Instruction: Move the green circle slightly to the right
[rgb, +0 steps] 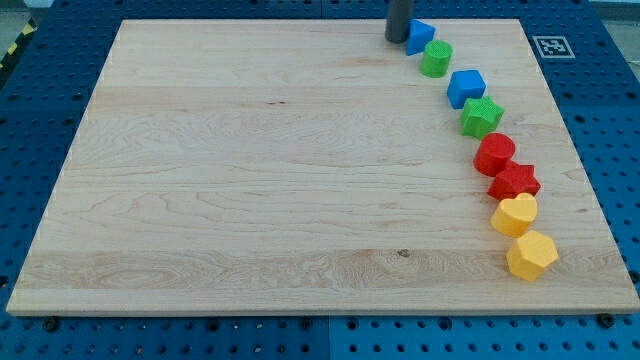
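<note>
Green circle near the view's top right of the wooden counter, touching the blue triangle-like block above-left. My tip just left of that blue block, close to the green circle's upper left. No jaws on this rod, nothing held. Trailing down toward the view's bottom right in a curved chain: blue cube, green star, red circle, red star, yellow block, yellow hexagon.
</note>
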